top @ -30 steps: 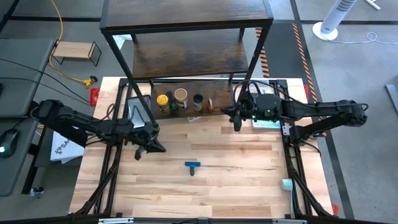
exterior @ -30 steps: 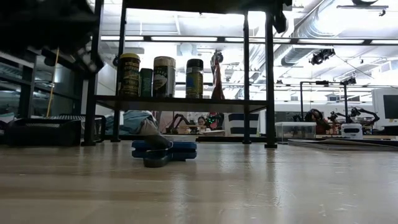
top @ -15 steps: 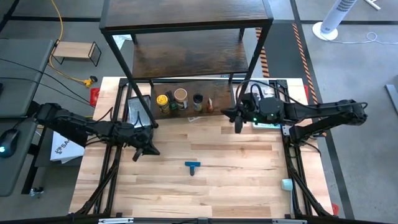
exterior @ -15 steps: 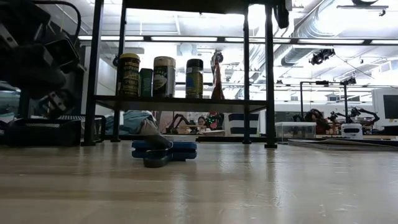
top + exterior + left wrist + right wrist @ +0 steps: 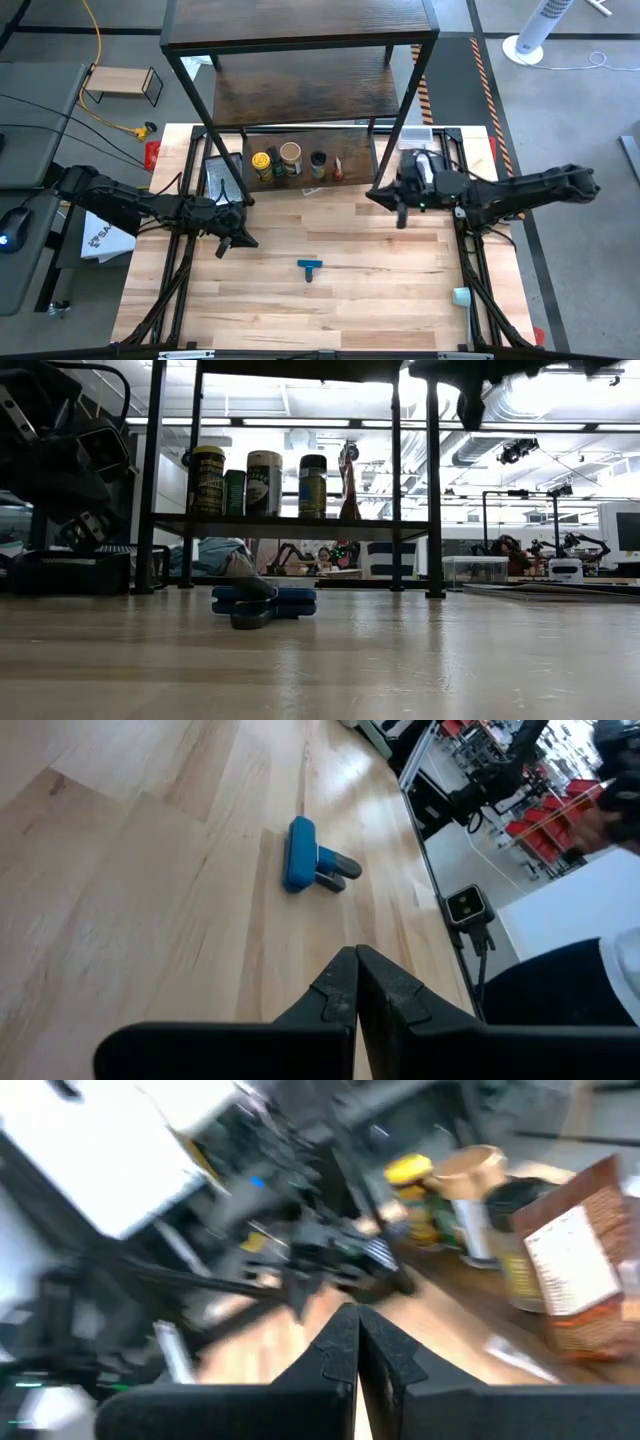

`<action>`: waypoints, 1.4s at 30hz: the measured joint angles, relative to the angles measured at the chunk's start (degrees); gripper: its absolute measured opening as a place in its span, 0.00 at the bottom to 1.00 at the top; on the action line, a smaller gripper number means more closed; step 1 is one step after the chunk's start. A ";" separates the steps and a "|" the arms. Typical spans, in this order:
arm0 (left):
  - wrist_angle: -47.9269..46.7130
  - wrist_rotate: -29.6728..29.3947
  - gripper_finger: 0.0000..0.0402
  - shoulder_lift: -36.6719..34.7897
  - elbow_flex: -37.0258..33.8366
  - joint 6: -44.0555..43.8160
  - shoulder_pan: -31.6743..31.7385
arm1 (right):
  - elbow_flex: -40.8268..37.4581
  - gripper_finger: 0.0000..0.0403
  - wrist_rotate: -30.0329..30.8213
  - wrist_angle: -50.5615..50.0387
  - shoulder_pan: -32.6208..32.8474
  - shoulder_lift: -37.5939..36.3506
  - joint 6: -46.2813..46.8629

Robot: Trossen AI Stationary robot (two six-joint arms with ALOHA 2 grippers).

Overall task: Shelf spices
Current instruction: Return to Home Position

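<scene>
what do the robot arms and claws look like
The left arm and right arm are dark, nearly black, built from slim jointed segments. The left claw and right claw each have two dark, angular fingers tapering to narrow tips. No readable markings show.

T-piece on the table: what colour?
T-piece is blue; the left wrist view shows it best.

The high view looks straight down on the whole worktop (image 5: 380, 290) and the shelf (image 5: 300, 25) at its far edge; the low view sits at worktop level, near the blue T-shaped piece (image 5: 290, 600), facing the shelf's lowest board; the left wrist view looks past the left tool (image 5: 356, 952) at that same piece; the right wrist view, blurred, looks past the right tool (image 5: 356, 1312) at the spices (image 5: 470, 1180), shared with the low view.
</scene>
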 joint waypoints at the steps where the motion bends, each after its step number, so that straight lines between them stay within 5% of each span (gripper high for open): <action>1: 0.02 0.00 0.00 0.00 0.00 0.00 0.00 | -3.95 0.00 -1.77 5.12 -0.69 -1.47 -0.16; 11: -0.01 -0.13 0.00 0.00 0.00 -0.02 0.00 | -35.46 0.00 -5.28 38.29 -10.72 -9.67 2.56; 25: -0.04 -0.11 0.00 0.00 0.00 -0.04 0.00 | -35.38 0.00 1.61 -8.32 -10.60 -10.77 -8.99; 30: 0.05 -0.08 0.00 -0.09 0.07 -0.04 0.01 | -35.36 0.00 -1.26 -9.76 -7.49 -7.54 -8.52; 42: -0.01 -0.07 0.00 0.02 0.04 -0.04 0.00 | -35.40 0.00 -2.86 -10.28 -5.51 -40.81 -7.80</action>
